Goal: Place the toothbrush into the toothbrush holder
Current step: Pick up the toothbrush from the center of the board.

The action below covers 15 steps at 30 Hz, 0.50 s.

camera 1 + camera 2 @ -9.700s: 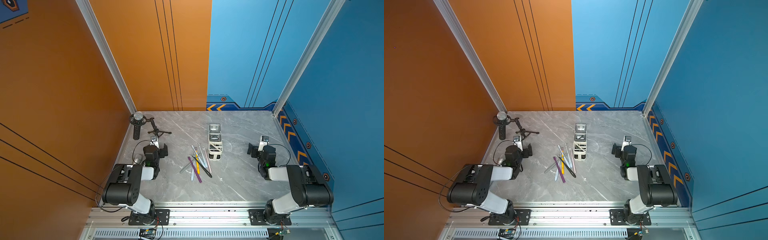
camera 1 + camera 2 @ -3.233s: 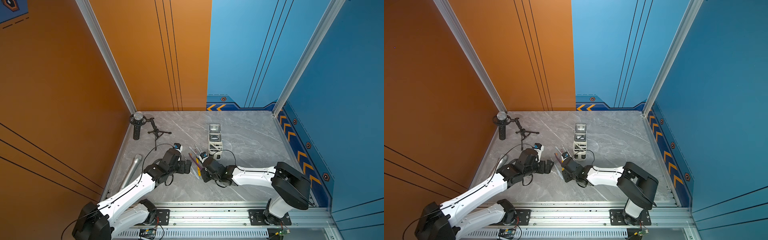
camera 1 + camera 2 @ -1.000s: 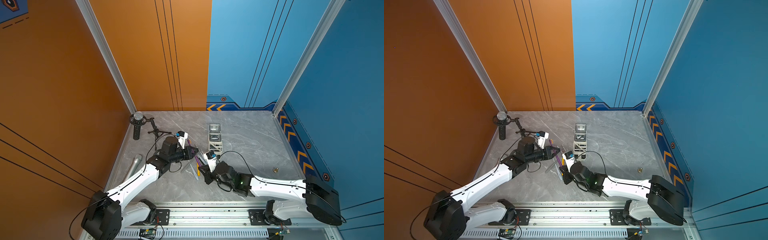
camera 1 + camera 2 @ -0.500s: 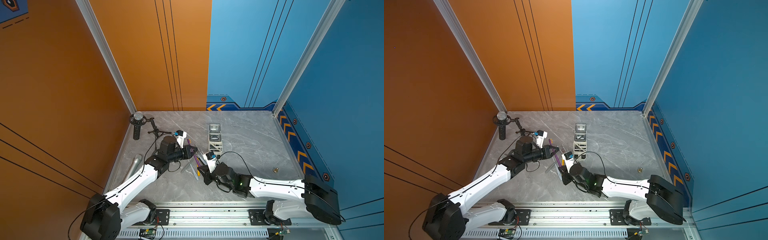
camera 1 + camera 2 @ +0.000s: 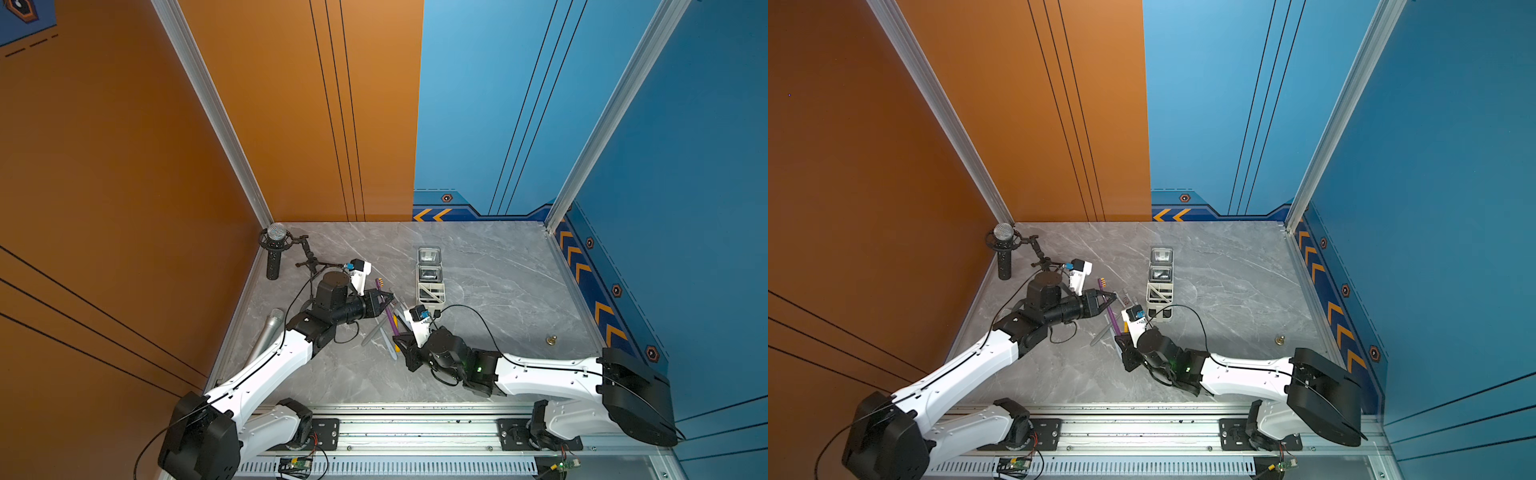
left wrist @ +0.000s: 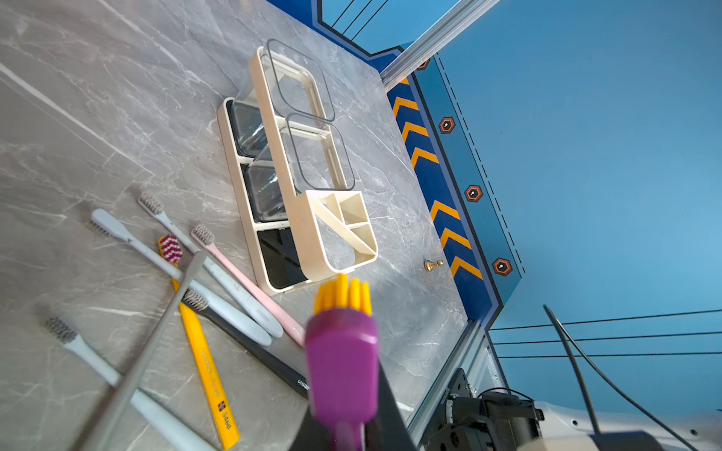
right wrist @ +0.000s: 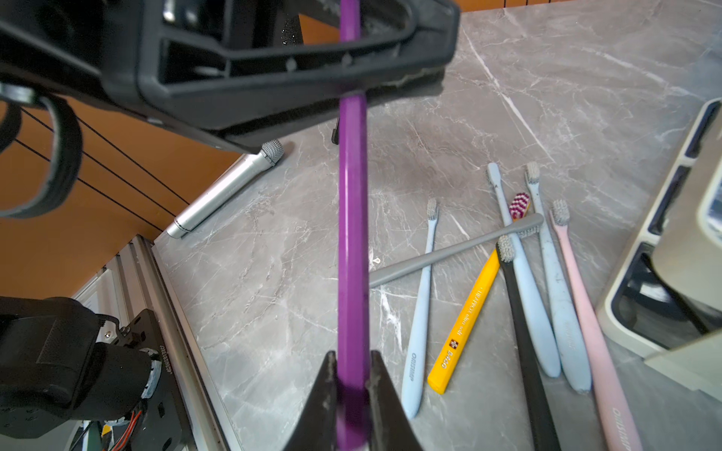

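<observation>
In both top views the left arm reaches forward and inward with a level wrist. The left gripper point(image 5: 388, 300) has its fingers clamped partway up the purple toothbrush point(image 5: 390, 318), whose head tilts toward the back-left. The right arm stretches low across the front, with the right gripper point(image 5: 399, 337) at the handle's lower end. The toothbrush hangs above the worktop point(image 5: 498, 291), near the holder point(image 5: 1160, 296) but apart from it. The holder stands upright with two clear cups point(image 5: 1160, 274) in its far compartments. In the left wrist view the toothbrush point(image 6: 342, 351) head, with yellow bristles, blurs in front of the holder point(image 6: 308, 234), and loose brushes point(image 6: 209, 371) lie beside the holder. In the right wrist view the right fingers point(image 7: 332, 378) closely flank the handle; I cannot tell whether they grip it.
</observation>
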Tool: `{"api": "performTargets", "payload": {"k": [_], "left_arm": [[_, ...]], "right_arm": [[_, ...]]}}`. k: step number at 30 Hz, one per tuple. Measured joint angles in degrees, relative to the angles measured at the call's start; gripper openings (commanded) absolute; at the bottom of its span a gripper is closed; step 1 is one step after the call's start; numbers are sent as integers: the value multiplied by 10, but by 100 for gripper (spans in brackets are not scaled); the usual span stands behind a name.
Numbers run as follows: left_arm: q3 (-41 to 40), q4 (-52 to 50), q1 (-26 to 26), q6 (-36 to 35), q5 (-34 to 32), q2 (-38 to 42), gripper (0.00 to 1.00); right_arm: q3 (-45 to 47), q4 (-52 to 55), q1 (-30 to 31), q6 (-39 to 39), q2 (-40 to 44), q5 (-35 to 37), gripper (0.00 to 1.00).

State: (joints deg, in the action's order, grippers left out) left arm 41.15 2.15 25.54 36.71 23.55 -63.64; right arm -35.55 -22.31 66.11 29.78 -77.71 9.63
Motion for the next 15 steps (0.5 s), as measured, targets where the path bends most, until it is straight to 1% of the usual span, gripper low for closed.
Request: {"api": "performTargets", "payload": {"k": [2, 3, 7, 9, 11, 12, 15], "left_arm": [[0, -1, -13, -29, -23, 5, 0], [0, -2, -15, -40, -28, 7, 0], [0, -2, -17, -81, -38, 9, 0], [0, 2, -17, -98, -34, 9, 0], [0, 15, -15, -118, -24, 9, 0], [0, 21, -14, -126, -20, 9, 0], [0, 43, 12, -169, -12, 6, 0]], "right_arm": [[16, 1, 2, 8, 16, 9, 39], [24, 3, 2, 9, 26, 13, 41], [62, 30, 3, 26, 106, 53, 47], [68, 66, 3, 36, 154, 82, 49], [68, 117, 1, 48, 213, 116, 55], [68, 143, -2, 52, 241, 132, 57], [68, 223, -23, 63, 340, 166, 59]]}}
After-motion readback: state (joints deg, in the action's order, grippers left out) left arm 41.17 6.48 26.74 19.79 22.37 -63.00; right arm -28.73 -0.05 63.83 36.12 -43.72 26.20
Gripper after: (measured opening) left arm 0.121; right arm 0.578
